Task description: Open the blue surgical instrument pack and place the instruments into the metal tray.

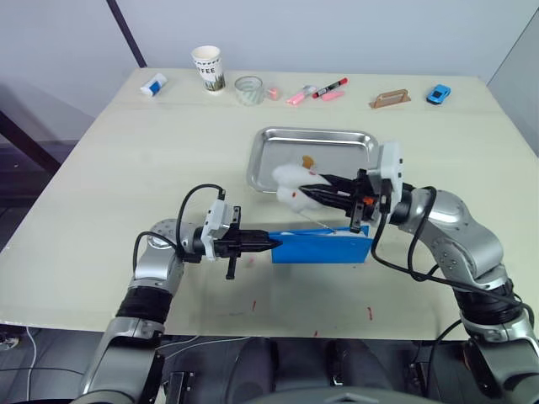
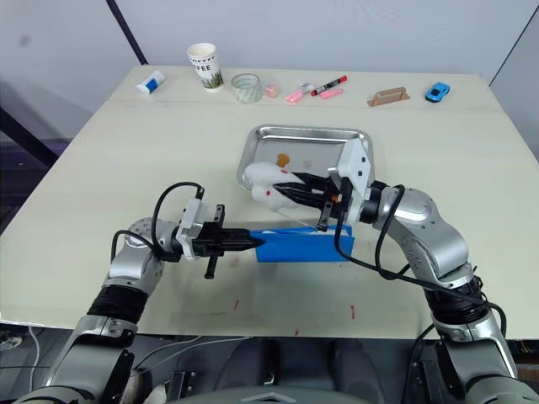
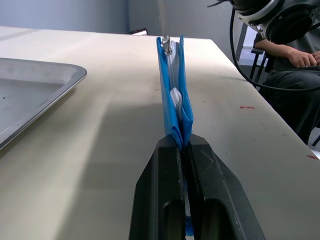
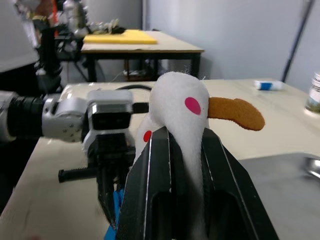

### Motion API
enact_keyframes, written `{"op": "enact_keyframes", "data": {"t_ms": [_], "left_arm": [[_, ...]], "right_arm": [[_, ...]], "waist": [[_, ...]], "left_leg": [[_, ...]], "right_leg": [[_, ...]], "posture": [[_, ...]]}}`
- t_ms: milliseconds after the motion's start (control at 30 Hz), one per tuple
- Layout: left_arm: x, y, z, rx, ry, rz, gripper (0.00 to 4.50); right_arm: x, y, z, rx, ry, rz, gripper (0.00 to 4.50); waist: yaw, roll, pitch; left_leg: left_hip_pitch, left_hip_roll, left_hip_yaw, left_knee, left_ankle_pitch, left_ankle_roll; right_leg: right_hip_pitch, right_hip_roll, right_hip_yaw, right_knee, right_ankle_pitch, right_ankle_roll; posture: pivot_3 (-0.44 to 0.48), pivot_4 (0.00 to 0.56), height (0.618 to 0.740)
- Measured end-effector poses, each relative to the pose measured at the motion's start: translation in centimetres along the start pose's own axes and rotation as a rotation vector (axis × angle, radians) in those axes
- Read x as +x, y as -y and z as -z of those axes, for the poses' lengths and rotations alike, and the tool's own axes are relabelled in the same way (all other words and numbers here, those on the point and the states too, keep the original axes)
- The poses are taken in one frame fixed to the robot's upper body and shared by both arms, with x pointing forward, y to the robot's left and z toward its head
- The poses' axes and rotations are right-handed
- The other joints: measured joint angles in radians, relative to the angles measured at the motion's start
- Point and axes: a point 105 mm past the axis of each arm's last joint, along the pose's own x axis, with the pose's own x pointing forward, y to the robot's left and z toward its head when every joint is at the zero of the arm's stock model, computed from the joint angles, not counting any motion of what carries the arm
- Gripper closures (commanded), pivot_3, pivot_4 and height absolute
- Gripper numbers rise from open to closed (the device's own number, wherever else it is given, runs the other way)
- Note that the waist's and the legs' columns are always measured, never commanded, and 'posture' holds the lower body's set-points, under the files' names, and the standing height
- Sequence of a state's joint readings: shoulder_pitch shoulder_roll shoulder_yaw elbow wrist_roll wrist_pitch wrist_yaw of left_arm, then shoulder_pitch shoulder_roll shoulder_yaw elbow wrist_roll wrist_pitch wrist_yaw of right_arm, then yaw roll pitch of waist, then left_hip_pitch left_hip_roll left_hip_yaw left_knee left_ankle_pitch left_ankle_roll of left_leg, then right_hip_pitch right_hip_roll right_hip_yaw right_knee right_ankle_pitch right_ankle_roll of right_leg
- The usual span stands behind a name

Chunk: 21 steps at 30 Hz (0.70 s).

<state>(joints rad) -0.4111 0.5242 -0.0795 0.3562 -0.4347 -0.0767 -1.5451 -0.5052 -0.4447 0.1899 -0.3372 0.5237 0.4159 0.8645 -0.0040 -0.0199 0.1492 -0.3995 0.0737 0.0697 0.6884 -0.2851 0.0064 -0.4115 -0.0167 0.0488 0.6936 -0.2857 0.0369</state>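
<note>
L gripper (image 1: 268, 244): fingers pinched tight, arm low, pointing inward | R gripper (image 1: 301, 192): fingers clamped, forearm raised, pointing inward

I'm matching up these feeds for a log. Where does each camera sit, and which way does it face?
Left eye, right eye: on the head, looking forward and down at the table, both arms in sight.
Left wrist: along the left gripper, clamped on the blue pack's edge.
Right wrist: along the right gripper, pinching a white soft toy; the left gripper appears too.
Shared: the metal tray.
</note>
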Motion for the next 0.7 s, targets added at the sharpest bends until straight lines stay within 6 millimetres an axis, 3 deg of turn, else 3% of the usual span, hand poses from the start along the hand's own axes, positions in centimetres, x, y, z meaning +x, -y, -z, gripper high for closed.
{"op": "enact_keyframes", "data": {"t_ms": [400, 700], "left_arm": [[0.0, -0.1, 0.0, 0.002, 0.003, -0.001, 4.50], [0.2, -0.3, 0.0, 0.009, 0.001, 0.003, 4.50]], "right_arm": [[1.5, -1.1, -1.5, -0.136, 0.098, -0.025, 4.48], [-0.4, -3.0, 1.3, -0.226, -0.062, -0.174, 4.48]], "waist": [[0.000, 0.000, 0.000], [0.003, 0.000, 0.000]], "left_leg": [[0.000, 0.000, 0.000, 0.000, 0.000, 0.000], [0.000, 0.000, 0.000, 0.000, 0.000, 0.000]], "right_leg": [[0.000, 0.000, 0.000, 0.000, 0.000, 0.000], [0.000, 0.000, -0.001, 0.000, 0.000, 0.000]], "posture": [[0.000, 0.150, 0.718], [0.000, 0.150, 0.718]]}}
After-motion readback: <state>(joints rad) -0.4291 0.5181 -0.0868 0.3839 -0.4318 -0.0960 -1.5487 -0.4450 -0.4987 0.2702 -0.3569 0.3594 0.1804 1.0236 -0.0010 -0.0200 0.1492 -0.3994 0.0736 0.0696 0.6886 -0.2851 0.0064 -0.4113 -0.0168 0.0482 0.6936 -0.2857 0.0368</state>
